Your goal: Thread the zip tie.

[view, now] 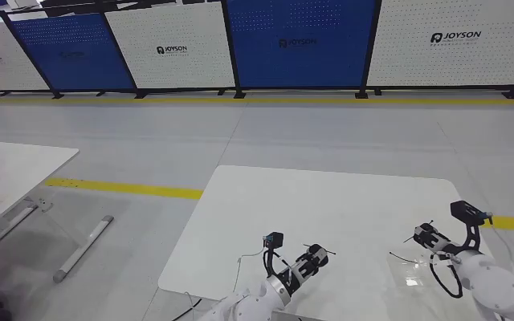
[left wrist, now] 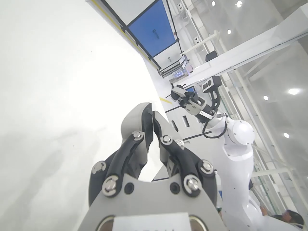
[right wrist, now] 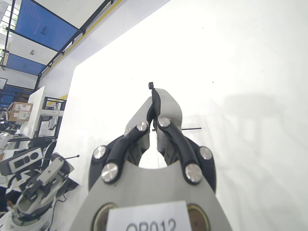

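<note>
My right gripper [right wrist: 153, 97] is shut on a thin black zip tie [right wrist: 150, 85]. The tie's small head pokes out past the fingertips, and in the right wrist view its strap [right wrist: 192, 128] is mostly hidden behind the fingers. In the top view this gripper [view: 420, 233] hovers near the table's right front. My left gripper [left wrist: 152, 114] is shut, pads pressed together, near the front edge [view: 319, 253]. A second thin black zip tie [view: 328, 252] crosses its tips; in the right wrist view that tie [right wrist: 72, 156] juts out from the left gripper [right wrist: 60, 163]. The two grippers are well apart.
A clear plastic bag [view: 409, 274] lies flat on the white table [view: 321, 201] below the right gripper. The table's left edge and front edge are close to the left arm. Another white table [view: 24, 168] stands across the floor to the left.
</note>
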You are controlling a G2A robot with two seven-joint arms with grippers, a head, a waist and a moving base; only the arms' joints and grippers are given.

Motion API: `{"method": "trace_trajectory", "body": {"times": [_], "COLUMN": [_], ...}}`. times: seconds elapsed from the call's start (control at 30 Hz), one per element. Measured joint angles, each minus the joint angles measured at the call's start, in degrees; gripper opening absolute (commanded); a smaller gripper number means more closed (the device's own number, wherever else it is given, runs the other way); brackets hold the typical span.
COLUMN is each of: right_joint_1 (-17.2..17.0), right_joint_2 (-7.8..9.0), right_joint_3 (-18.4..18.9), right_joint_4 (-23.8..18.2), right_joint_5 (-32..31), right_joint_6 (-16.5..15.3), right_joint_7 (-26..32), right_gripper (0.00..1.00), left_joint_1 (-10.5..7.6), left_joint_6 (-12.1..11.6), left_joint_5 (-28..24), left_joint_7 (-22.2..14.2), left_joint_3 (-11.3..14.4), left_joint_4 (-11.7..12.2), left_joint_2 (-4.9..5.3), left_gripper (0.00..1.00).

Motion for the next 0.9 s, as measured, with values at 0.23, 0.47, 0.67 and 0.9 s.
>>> {"method": "trace_trajectory", "body": {"times": [0.23,0.47,0.67,0.9], "right_joint_1": [-0.2,-5.7,-8.4,-8.3], "right_joint_2": [-0.07,-1.31,-1.67,-1.66], "right_joint_3": [0.2,1.1,0.0,0.0], "right_joint_4": [0.1,-4.9,-7.3,-7.3], "right_joint_5": [0.3,5.5,4.7,4.7], "right_joint_6": [-0.3,-0.4,0.0,0.0], "right_joint_7": [-0.6,-15.0,-18.8,-18.8], "right_gripper": [0.0,0.0,0.0,0.0], "left_joint_1": [0.02,0.02,-0.5,0.5], "left_joint_6": [0.0,0.0,1.1,4.2], "left_joint_5": [0.0,0.0,3.7,10.3], "left_joint_7": [0.0,0.0,2.4,6.6], "left_joint_3": [0.0,0.0,-0.9,-1.0], "left_joint_4": [0.0,0.0,-1.7,-4.1], "left_joint_2": [0.01,0.01,0.09,0.12], "left_gripper": [0.0,0.0,0.0,0.0]}}
